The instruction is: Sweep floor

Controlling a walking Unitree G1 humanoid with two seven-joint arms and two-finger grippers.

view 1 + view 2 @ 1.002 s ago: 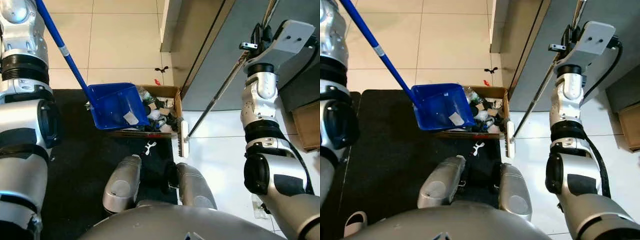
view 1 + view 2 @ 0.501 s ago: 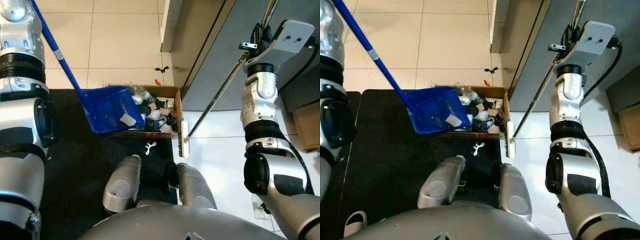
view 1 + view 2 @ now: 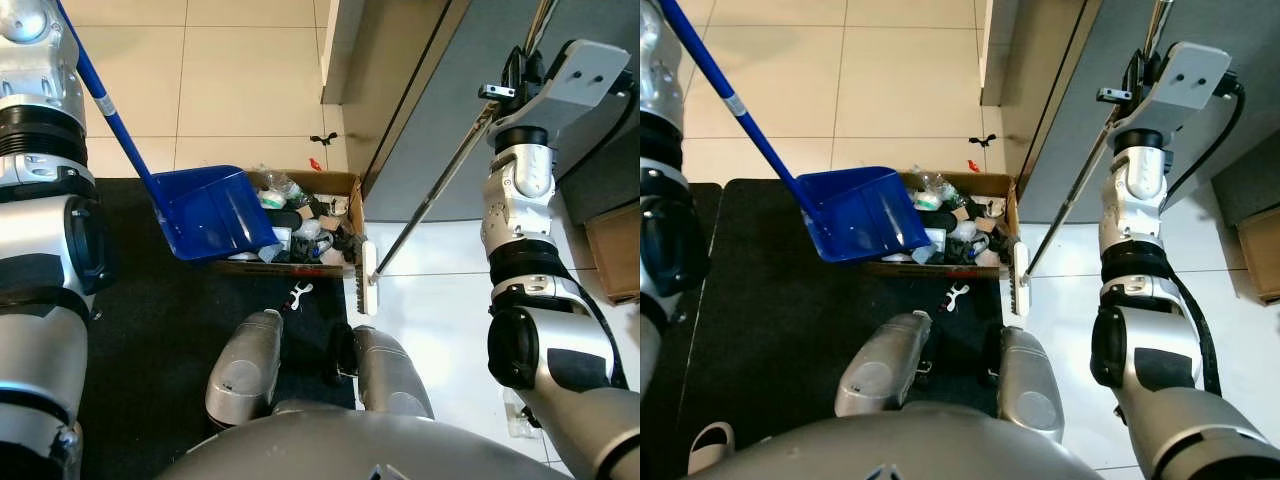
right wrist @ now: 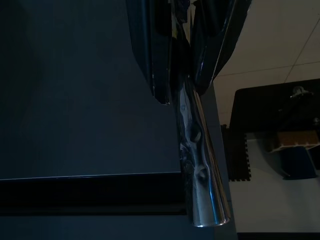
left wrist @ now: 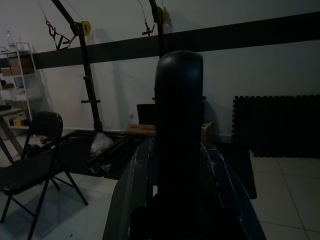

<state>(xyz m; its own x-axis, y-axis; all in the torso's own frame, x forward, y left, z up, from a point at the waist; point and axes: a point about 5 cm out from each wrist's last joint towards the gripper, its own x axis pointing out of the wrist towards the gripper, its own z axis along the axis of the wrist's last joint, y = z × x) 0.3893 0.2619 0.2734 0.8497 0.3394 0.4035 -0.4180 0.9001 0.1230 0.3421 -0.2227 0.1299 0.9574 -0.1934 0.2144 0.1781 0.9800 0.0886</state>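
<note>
Blue plastic dustpan point(image 3: 207, 212): tilted over the left part of the box, its open lip down against the rubbish, its pan bare inside.
Dustpan handle: long blue pole point(image 3: 105, 110) with a pale band, rising up and to the robot's left past the silver left arm point(image 3: 40, 200).
Cardboard box point(image 3: 352, 200): low, open and brown, on the far edge of the black floor mat point(image 3: 150, 330), packed with mixed rubbish point(image 3: 305, 222) in black, white and clear bits.
Broom: thin shiny metal shaft point(image 3: 440, 185) slanting down from the right gripper to a white brush head point(image 3: 367, 280), which stands on edge just beside the box's right end, where the mat meets the white tiles.
Right gripper point(image 4: 181, 60): raised high by the grey wall; in the right wrist view its black fingers point(image 4: 150, 55) are pinched on the broom's shaft, one on each side.
Left gripper: in the left wrist view the dustpan handle's dark end point(image 5: 179, 130) stands upright between the two fingers before a dim room with a folding chair point(image 5: 35, 170); whether its jaws are spread or closed cannot be told.
Loose debris: a small white piece point(image 3: 298, 294) on the mat just before the box; a red scrap point(image 3: 314, 164) and a small black scrap point(image 3: 322, 138) on the beige tiles beyond it.
Robot's legs point(image 3: 245, 375): two silver knees nearer than the box.
</note>
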